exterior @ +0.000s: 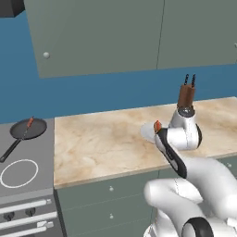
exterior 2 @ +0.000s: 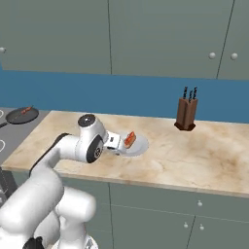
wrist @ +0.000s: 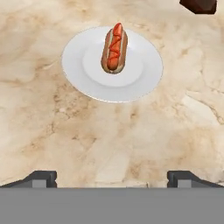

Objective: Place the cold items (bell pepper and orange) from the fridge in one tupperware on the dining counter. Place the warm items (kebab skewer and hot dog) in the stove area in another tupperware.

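Currently the gripper (wrist: 112, 177) hangs above the marble counter (exterior: 97, 143) with its fingers (wrist: 41, 178) spread fully apart and nothing between them. The hot dog (wrist: 114, 48) lies on the white plate (wrist: 144, 78), slightly off the plate's centre, with its long axis running away from the hand camera. The plate is taken as the landmark below.

Risks from this position, as judgement:
- The fingertips sit short of the plate, over bare counter. A straight descent would probably land on marble and miss the hot dog; the hand must first advance over the plate.
- The bun looks soft and rounded. A closure along its length rather than across its width could let it roll or squeeze out.
- A descent that goes too deep could strike the plate rim and tip or slide the plate.

Surface and room:
- The counter is beige veined marble, flat and bare around the plate.
- The knife block (exterior 2: 186, 114) stands beyond the plate to its right, against the blue wall (exterior 2: 136, 97), well apart from the plate.
- The stove (exterior: 23, 185) lies well to the left of the plate. A dark pan (exterior: 28, 128) rests on it and carries a small reddish item, probably the kebab skewer; it is too small to confirm.
- Grey-green cabinets (exterior 2: 160, 34) hang above the plate, with drawers below the counter edge.
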